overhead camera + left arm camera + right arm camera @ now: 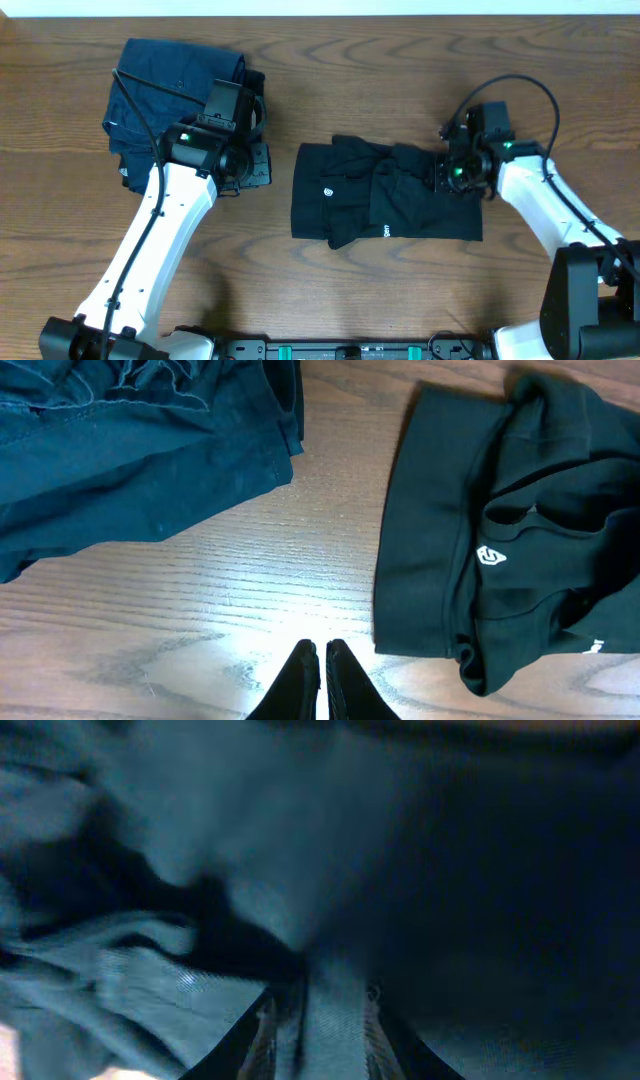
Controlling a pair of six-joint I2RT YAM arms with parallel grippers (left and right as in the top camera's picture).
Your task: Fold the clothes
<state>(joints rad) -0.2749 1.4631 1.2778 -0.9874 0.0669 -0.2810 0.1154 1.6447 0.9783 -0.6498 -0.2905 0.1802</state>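
bearing the black t-shirt (345, 205) is a brown wood-grain table (330, 290).

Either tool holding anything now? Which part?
No. Right tool is part open, empty, above the black T-shirt at its end nearest that arm. Left tool is shut, empty, above the table.

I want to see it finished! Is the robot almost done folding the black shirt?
Partway. Done: the black T-shirt is already gathered into a rough rectangle. In hand: nothing; the right jaws are part open above its right end. Left: its middle is bunched, so it needs smoothing and squaring. The left jaws are shut over bare table, holding nothing.
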